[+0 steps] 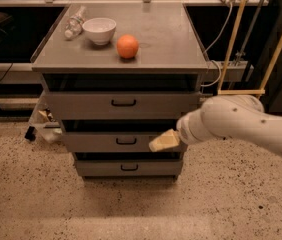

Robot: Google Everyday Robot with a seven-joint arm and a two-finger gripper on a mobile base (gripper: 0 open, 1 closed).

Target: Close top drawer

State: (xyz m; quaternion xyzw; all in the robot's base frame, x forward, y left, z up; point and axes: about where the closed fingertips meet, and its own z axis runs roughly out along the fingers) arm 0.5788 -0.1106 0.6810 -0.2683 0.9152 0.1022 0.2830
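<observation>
The top drawer (81,105) is the uppermost of three grey drawers in a grey metal cabinet, with a small dark loop handle (123,103) at its centre. A dark gap shows between its front panel and the cabinet top, and the panel stands slightly forward. My gripper (164,140), cream-tipped at the end of the white arm (241,124), reaches in from the right. It appears below the top drawer, in front of the right part of the middle drawer (106,142), apart from the top drawer's front.
On the cabinet top (171,39) stand a white bowl (99,30), an orange (127,46) and a clear bottle (73,25) lying at the back left. The bottom drawer (128,168) sits near the speckled floor. Yellow poles (233,39) and cables stand at the right.
</observation>
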